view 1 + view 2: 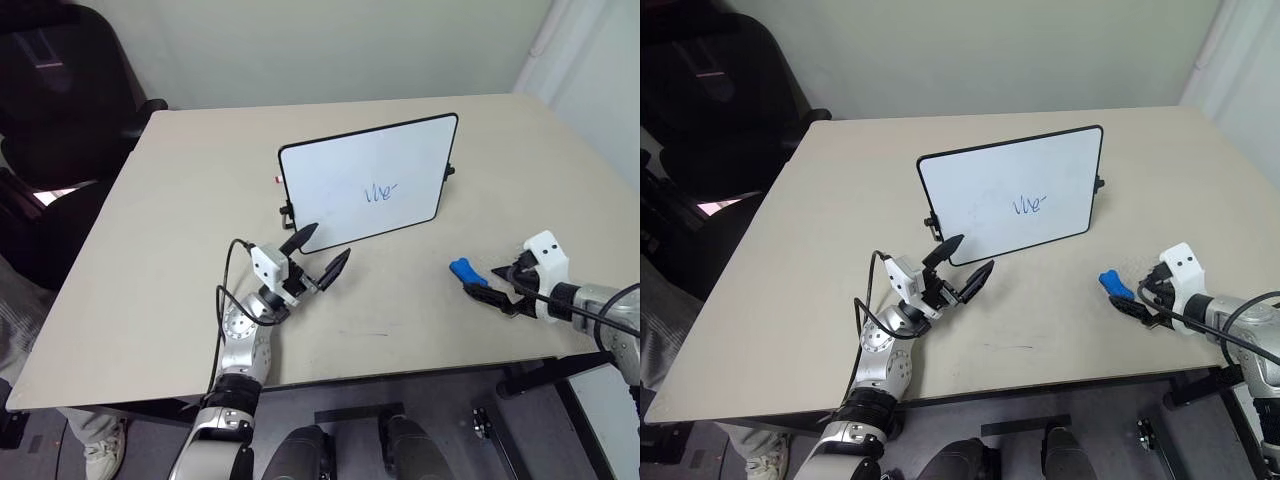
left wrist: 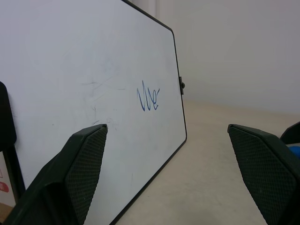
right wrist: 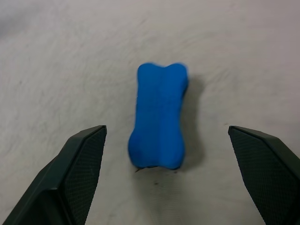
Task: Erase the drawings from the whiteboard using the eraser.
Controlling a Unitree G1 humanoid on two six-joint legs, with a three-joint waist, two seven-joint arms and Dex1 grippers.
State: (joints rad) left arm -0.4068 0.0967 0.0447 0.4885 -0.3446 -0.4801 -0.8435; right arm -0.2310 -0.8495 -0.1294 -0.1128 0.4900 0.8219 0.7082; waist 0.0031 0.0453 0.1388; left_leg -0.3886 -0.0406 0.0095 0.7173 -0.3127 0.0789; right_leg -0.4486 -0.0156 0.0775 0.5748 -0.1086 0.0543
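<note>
My right pincer [image 1: 497, 283] gapes over the unlifted eraser [image 1: 466, 270] on the bench [image 1: 150, 250]; the drawings [image 1: 380, 192] remain.

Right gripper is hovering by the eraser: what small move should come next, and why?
Probably ease the right gripper forward and close on the eraser. Its fingers stand open on either side of the blue block lying free on the table, and the drawings on the whiteboard are unerased.
</note>
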